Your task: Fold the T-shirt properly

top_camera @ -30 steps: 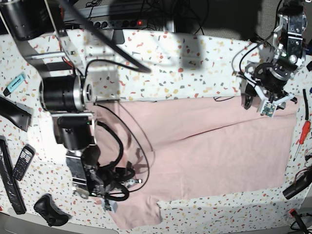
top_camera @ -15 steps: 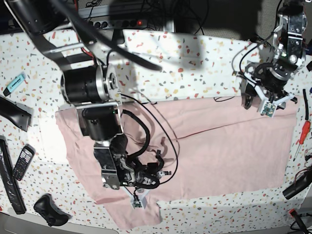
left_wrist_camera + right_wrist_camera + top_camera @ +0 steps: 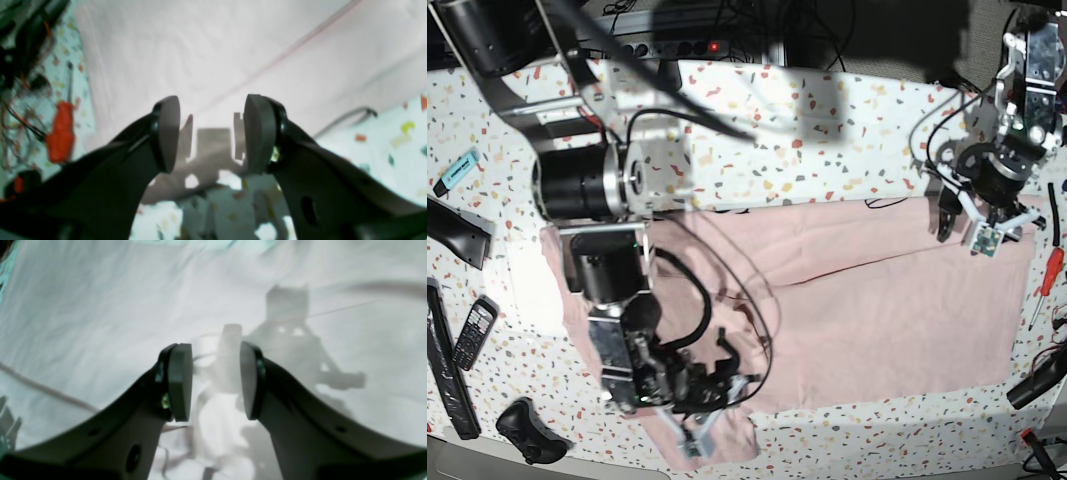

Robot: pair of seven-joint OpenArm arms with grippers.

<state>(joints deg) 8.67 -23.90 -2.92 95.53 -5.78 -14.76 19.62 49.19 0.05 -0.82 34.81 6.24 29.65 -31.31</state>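
Observation:
The pale pink T-shirt [image 3: 877, 300] lies spread flat over most of the speckled table [image 3: 827, 140], plain side up, with a fold line running across it. My right gripper [image 3: 694, 436] hovers over the shirt's front left corner. In the right wrist view this gripper [image 3: 215, 380] is open, with only the T-shirt [image 3: 100, 306] below it and nothing between the pads. My left gripper [image 3: 977, 230] hangs over the shirt's back right edge. In the left wrist view it [image 3: 211, 133] is open and empty above the T-shirt [image 3: 233, 50].
A red screwdriver [image 3: 1049, 272] lies just off the shirt's right edge, also seen as the screwdriver [image 3: 60, 130]. A phone [image 3: 474, 333], a black remote [image 3: 442, 375], a black device [image 3: 527, 430] and a teal marker [image 3: 459, 168] sit at the left. A power strip [image 3: 677, 45] and cables line the back.
My right gripper has opened and let go of the shirt's front left corner. Its arm swung right, then partly back. Pink fabric now reaches further left. The left arm barely moved.

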